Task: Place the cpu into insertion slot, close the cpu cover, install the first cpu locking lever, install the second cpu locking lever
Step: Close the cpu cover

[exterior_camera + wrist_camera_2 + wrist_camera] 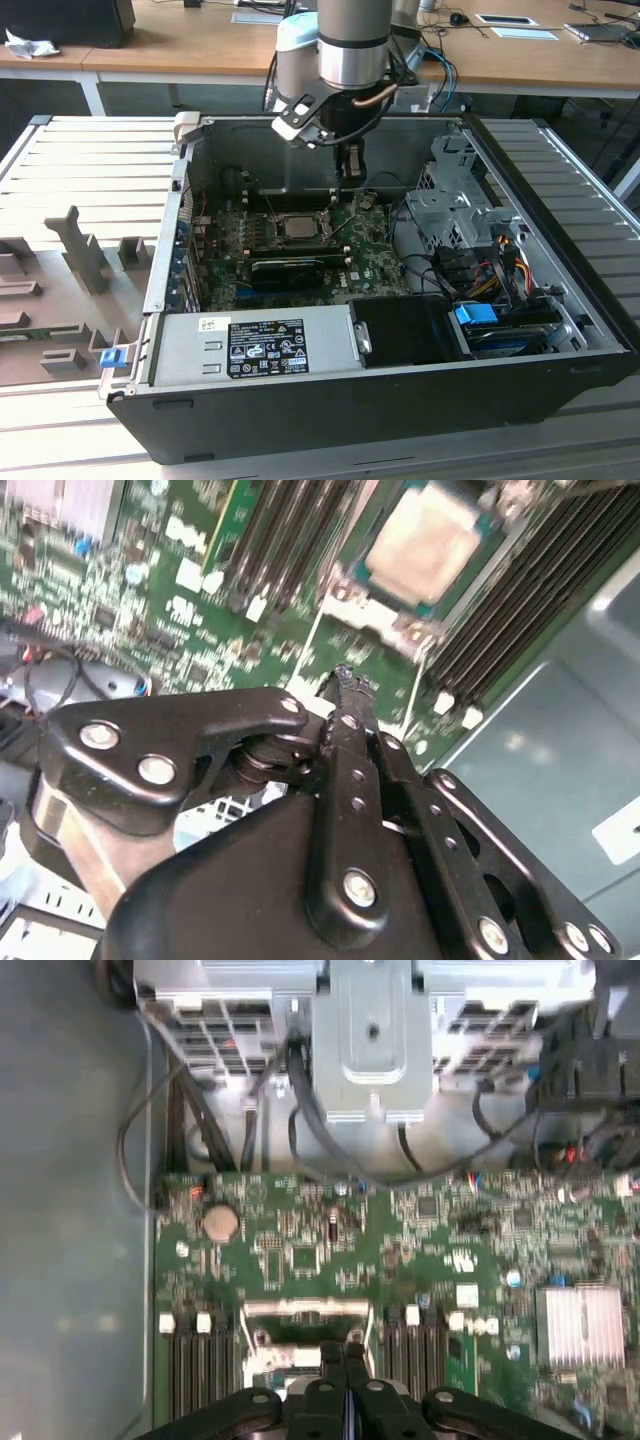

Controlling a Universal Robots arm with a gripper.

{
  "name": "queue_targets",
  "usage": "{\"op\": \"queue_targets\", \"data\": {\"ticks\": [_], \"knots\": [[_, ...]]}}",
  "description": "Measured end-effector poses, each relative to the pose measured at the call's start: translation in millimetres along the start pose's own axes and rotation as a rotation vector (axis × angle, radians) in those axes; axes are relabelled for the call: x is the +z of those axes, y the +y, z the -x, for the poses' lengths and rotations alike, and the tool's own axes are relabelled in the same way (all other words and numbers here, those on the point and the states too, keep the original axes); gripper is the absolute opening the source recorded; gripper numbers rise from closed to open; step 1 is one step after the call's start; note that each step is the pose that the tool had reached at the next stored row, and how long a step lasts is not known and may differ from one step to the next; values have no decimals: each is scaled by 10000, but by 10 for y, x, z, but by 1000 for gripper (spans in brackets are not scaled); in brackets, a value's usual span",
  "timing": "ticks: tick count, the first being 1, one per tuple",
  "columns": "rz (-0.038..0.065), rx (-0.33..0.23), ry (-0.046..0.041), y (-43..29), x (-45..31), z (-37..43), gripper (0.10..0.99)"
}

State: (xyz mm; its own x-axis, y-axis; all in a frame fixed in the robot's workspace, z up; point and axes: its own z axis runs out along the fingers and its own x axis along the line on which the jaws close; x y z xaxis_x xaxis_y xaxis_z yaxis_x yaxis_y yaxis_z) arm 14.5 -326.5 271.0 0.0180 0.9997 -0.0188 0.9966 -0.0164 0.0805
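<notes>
The cpu [297, 226] shows its dull silver top inside the insertion slot [276, 228] on the green motherboard [372, 252]. In the second wrist view the cpu [420, 542] lies flat. The silvery cpu cover [372, 615] edges it, and a thin wire lever [308, 650] runs alongside. My gripper [349, 186] hangs just above the board, toward the exterior view's right of the slot. Its fingers are shut with nothing between them in both wrist views [343, 680] [343, 1352]. In the first wrist view the gripper hides part of the cover frame [305, 1308].
The board sits deep inside an open black computer case [330, 420]. Around it are a silver power supply [255, 345], a black card [290, 268], a drive cage [450, 205], loose cables [490, 270] and a finned heat sink [585, 1325].
</notes>
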Motion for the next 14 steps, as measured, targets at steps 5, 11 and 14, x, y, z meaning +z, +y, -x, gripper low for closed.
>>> {"op": "queue_targets", "data": {"ticks": [5,11,14], "knots": [[-58,-19,3,229,23,-44,106],[-104,-92,6,365,126,-108,106],[-103,-149,14,360,201,-112,106]]}}
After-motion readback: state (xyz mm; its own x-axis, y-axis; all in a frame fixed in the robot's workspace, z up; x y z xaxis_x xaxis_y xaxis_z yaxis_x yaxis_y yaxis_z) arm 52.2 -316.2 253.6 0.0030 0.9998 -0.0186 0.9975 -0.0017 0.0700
